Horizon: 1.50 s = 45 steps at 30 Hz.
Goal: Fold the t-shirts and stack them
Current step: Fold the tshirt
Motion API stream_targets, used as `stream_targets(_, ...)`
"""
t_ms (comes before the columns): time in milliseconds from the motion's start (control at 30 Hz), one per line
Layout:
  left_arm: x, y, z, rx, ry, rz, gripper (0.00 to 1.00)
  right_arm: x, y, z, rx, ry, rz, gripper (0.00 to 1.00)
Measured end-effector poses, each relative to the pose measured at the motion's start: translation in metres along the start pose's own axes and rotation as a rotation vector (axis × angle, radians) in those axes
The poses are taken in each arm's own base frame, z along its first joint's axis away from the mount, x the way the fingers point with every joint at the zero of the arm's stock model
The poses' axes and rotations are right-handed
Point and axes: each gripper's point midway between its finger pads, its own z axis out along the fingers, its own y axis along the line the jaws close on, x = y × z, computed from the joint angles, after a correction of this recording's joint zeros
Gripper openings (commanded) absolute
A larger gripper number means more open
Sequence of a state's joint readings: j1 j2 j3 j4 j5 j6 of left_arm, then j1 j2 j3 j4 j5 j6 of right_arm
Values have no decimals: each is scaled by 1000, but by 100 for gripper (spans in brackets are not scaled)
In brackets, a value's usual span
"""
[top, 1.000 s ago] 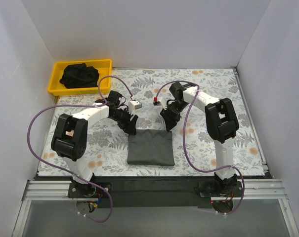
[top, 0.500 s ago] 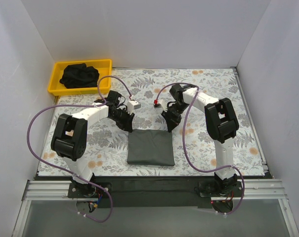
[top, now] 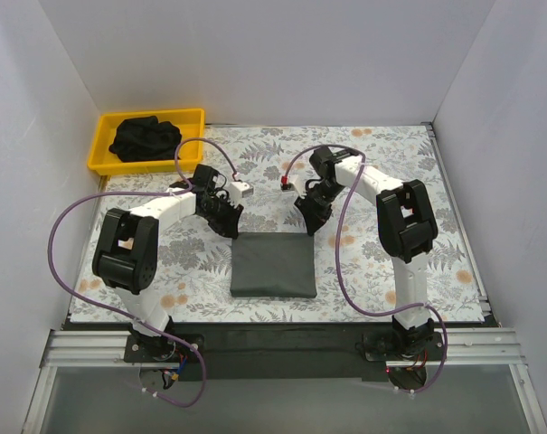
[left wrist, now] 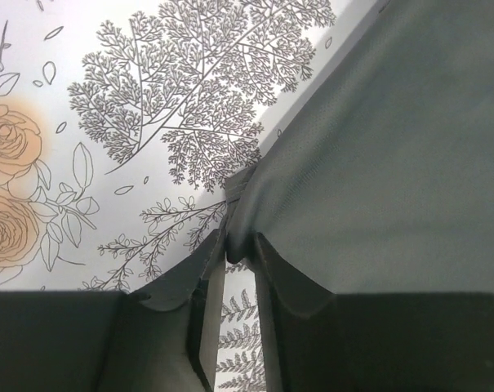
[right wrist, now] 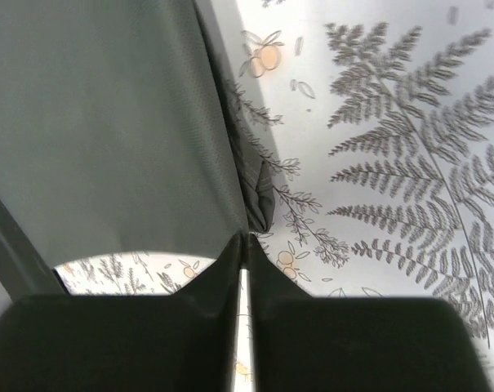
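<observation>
Lying beyond folded t-shirt [top: 273, 265]: yellow tray [top: 101, 155].

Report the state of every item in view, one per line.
folded t-shirt: folded into a flat rectangle on the table, far corners pinched.
left hand: shut on the folded t-shirt's far left corner.
right hand: shut on its far right corner.
crumpled dark cloth: unfolded, heaped in the yellow tray.
yellow tray: upright, at the table's far left corner.

- Yellow plastic tray [top: 99, 145] — far out to the left of the left gripper [top: 226, 214], beyond it.
- Floral-print table cover [top: 391, 154] — ferns and orange roses, under the left gripper and the right gripper [top: 309, 220].
- White walls [top: 282, 63] — beyond and beside both.
</observation>
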<state>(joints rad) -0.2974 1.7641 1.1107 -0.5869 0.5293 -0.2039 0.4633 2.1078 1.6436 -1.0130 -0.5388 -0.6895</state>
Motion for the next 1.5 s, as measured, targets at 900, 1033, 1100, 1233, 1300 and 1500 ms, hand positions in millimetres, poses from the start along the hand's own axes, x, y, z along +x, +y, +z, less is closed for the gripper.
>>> stream_targets(900,41,-94,7,362,69,-588,39,23,96,48,-283,-71,362,66)
stream_targets(1033,27,-76,20,379,78,-648,37,9,72,43,-258,-97,441,67)
stream_targets(1100,12,-60,24,380,52,-653,37,-5,51,36,-211,-137,438,67)
stream_targets(1233,-17,-36,22,372,-24,-609,42,-28,18,19,-135,-225,404,69)
stream_targets(1300,-27,-36,11,384,-65,-592,43,-35,18,10,-127,-257,386,69)
stream_targets(1500,-50,-97,-34,532,-172,-574,44,-56,93,-15,-248,-349,314,67)
